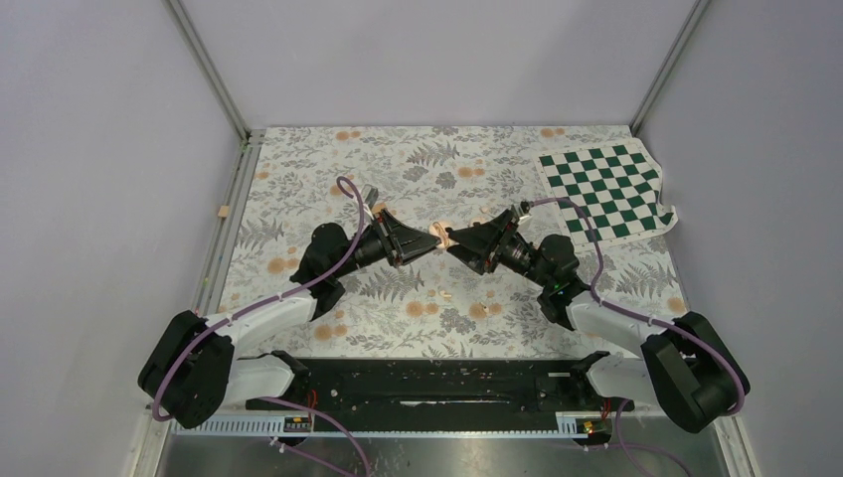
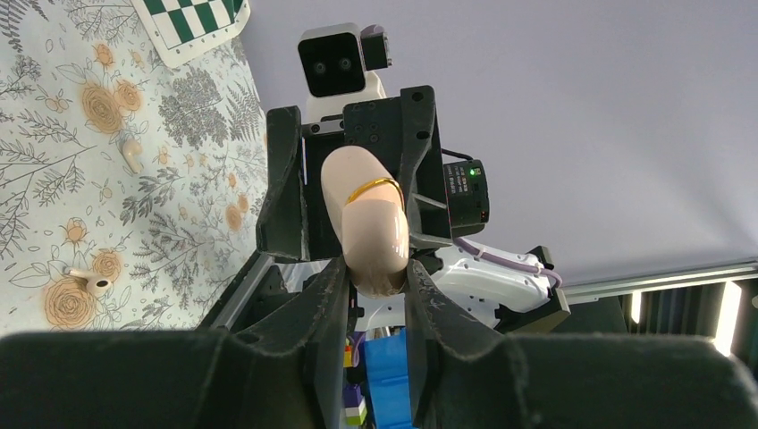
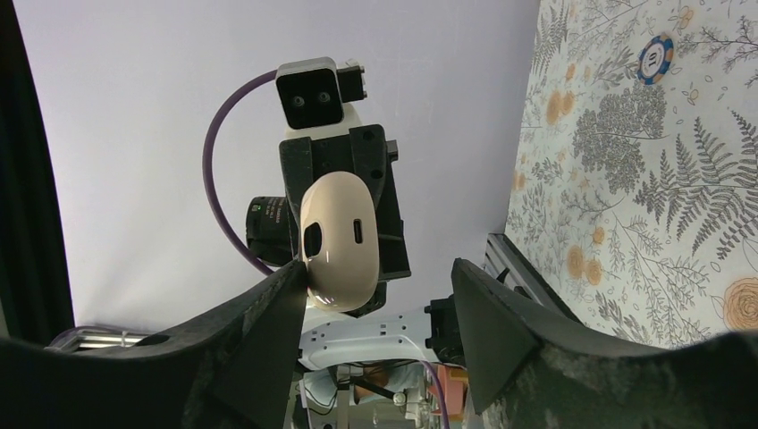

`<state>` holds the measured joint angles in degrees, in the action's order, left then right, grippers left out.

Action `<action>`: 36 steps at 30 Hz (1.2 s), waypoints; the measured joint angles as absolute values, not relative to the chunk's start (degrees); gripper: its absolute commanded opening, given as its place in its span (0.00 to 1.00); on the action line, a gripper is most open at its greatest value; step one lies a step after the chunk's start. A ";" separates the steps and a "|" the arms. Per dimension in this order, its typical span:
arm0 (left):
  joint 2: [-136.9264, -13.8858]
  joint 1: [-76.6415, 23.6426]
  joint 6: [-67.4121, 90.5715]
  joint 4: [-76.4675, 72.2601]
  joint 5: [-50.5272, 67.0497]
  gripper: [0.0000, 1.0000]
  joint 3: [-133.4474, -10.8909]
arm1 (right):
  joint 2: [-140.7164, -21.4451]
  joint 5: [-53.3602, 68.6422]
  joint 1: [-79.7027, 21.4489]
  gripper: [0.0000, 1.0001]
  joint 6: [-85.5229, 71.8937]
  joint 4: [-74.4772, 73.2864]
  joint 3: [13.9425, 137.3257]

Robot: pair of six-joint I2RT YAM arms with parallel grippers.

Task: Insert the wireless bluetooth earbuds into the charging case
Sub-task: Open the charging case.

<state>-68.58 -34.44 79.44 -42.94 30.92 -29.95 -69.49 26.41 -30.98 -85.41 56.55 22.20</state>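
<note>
The charging case (image 2: 366, 223) is a pale peach rounded shell with a gold hinge band, held in the air above the floral table with its lid open. My left gripper (image 2: 375, 273) is shut on its lower end. It also shows in the right wrist view (image 3: 340, 237), with a small port facing the camera. My right gripper (image 3: 375, 277) is open around the case; its left finger (image 3: 268, 304) touches the shell and the other stands well clear. In the top view both grippers (image 1: 434, 238) (image 1: 453, 241) meet tip to tip at mid-table. Two earbuds (image 2: 131, 152) (image 2: 89, 282) lie on the table.
A green-and-white checkered mat (image 1: 601, 189) lies at the back right. A blue poker chip (image 3: 657, 58) sits on the floral cloth. A small tan block (image 1: 223, 211) rests by the left rail. One peach earbud (image 1: 444, 294) lies in front of the grippers.
</note>
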 measured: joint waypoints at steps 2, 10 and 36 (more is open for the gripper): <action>-68.58 -34.44 79.40 -42.87 31.07 0.00 -29.95 | -69.08 26.24 -30.98 0.69 -85.01 55.81 22.20; -66.08 -34.30 78.96 -40.66 31.35 0.00 -29.82 | -66.02 24.12 -30.76 0.69 -81.56 49.34 22.22; -64.36 -27.18 51.99 -4.91 46.98 0.00 -39.42 | -33.69 3.90 -31.99 0.62 -42.72 -14.02 25.30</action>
